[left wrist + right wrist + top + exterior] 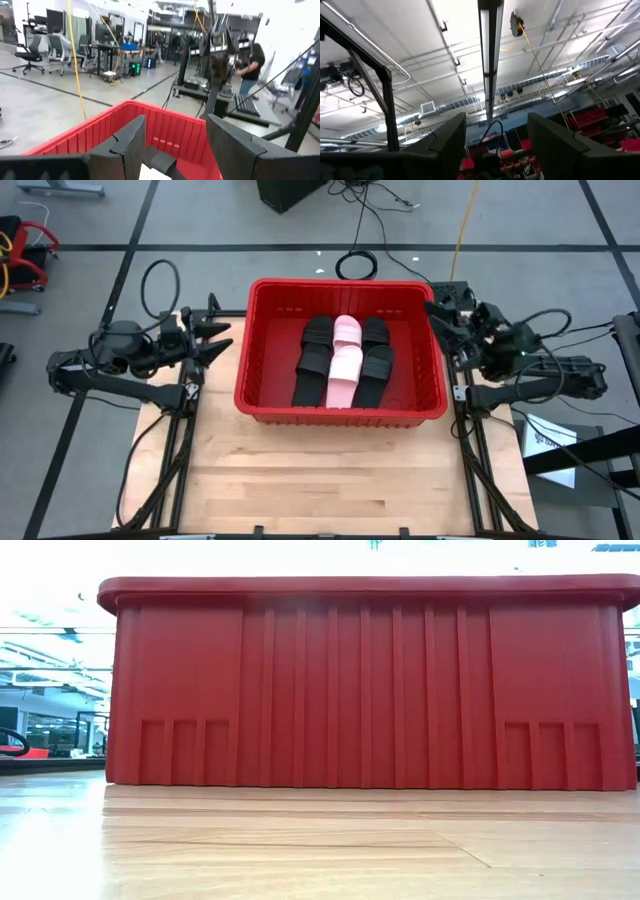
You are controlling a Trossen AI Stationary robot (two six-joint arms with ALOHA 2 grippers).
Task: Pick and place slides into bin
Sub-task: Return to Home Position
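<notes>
slides (pixel 343 358): 6 counted, all inside the bin (pixel 262 385), which sits at the far middle of the table (pixel 300 480).
layout: 2 rows of 3. pink slides (pixel 345 350) run down the centre w/ black slides (pixel 312 375) on either side. Roughly parallel, some overlapping. Each one lies strap side up.
look: open toe, one wide strap each. Black ones matte, pink ones pale. Bin is red w/ a rimmed edge and ribbed walls. It fills the low view, so contents are hidden there.
handling (est.): prob light, foam/rubber type. Sole likely flexes a bit. Not fragile, not slippery.
hold (est.): if a re-pick is needed, pinch across the strap arch or the sole's side edge. Skip the toe tip, it'd prob swing.
L gripper (pixel 218 340): just outside the bin's left wall, aimed over the rim. fingers (pixel 131 145) spread, nothing between them.
R gripper (pixel 440 325): just outside the bin's right wall near the far corner, tilted up at the ceiling. Spread apart, empty.
step (est.): placing looks done. Only parking both arms at home is left.
risk (est.): low. Main thing is to clear the bin rim.
</notes>
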